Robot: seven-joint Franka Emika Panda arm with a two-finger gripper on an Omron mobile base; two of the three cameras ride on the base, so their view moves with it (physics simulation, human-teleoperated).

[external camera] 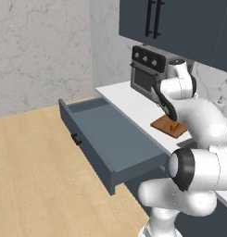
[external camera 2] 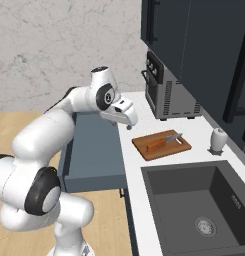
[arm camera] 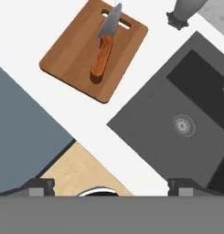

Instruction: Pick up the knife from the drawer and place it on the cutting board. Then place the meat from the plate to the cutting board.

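The knife [arm camera: 104, 50], with an orange-red handle and a short grey blade, lies on the reddish-brown cutting board [arm camera: 70, 57] on the white counter; its blade points toward the board's slot hole. In the right base view the knife [external camera 2: 164, 141] rests diagonally on the board [external camera 2: 170, 148]. My gripper [arm camera: 111, 187] hangs above the counter's edge, a little short of the board, open, with nothing between its fingertips [arm camera: 40, 186]. From the right base camera the gripper [external camera 2: 128, 124] is left of the board. The dark slate-blue drawer [external camera: 115, 139] stands pulled out. The meat and the plate are out of view.
A toaster oven [external camera 2: 166, 92] stands at the back of the counter under dark wall cabinets. A dark sink [external camera 2: 199, 200] lies right of the board, and a small grey dispenser [external camera 2: 217, 139] stands beside it. The open drawer [external camera 2: 94, 145] juts out over the wooden floor.
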